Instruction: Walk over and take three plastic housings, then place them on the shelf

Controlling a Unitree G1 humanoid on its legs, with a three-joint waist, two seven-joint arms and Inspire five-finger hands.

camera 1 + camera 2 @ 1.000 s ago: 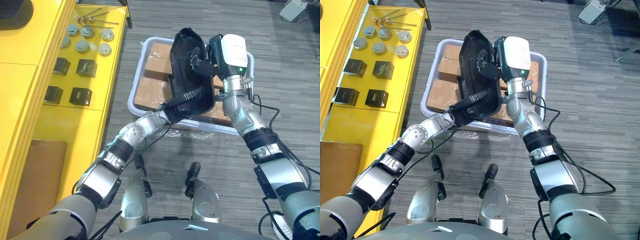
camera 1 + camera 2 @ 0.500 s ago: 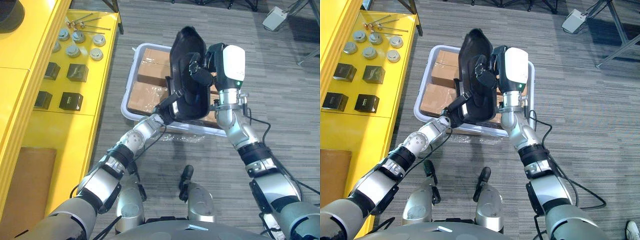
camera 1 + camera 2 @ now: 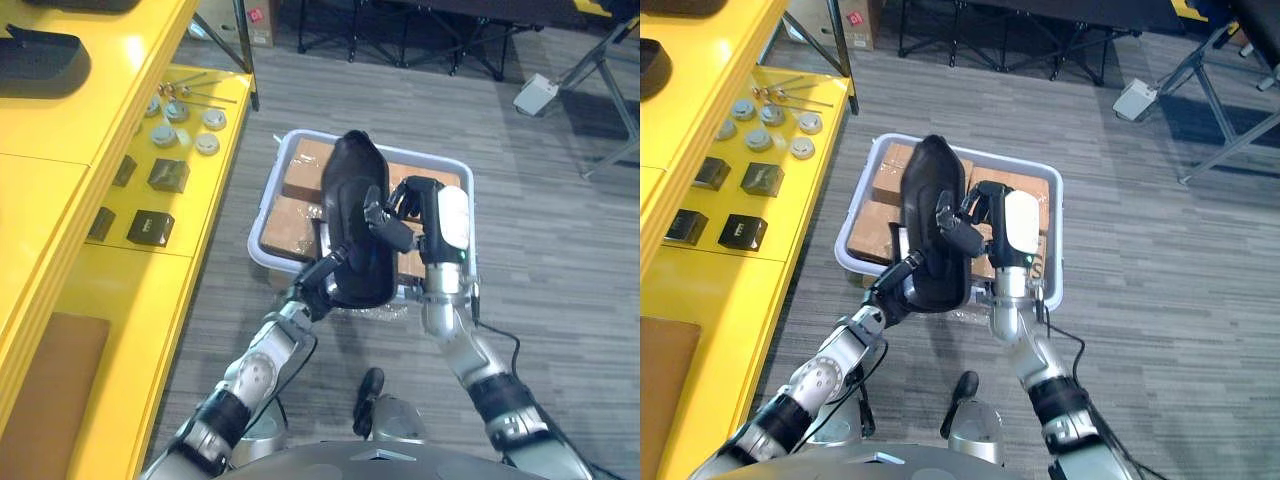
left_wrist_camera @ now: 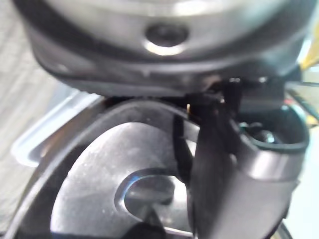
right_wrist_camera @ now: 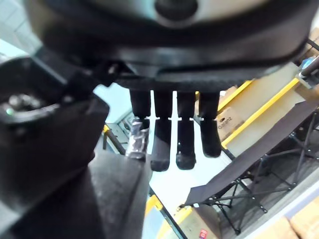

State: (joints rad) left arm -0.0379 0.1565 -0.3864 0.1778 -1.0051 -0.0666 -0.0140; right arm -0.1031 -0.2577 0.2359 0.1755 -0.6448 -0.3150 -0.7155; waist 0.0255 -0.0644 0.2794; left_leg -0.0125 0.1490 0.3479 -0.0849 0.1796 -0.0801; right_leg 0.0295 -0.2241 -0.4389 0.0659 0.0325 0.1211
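The black plastic housing [image 3: 354, 222] is held off the floor over the near edge of the white bin [image 3: 1056, 240] of cardboard boxes [image 3: 300, 180], standing nearly upright with its long axis running from the robot outward, its narrower rounded end up and away and its hollow side facing the left arm. The left hand [image 4: 219, 149] is under its lower end, thumb hooked over the rim in a firm grasp. The right hand [image 3: 428, 205] is raised beside it, palm toward the housing, fingers [image 5: 185, 134] almost straight and clear of it, opening rather than clasping.
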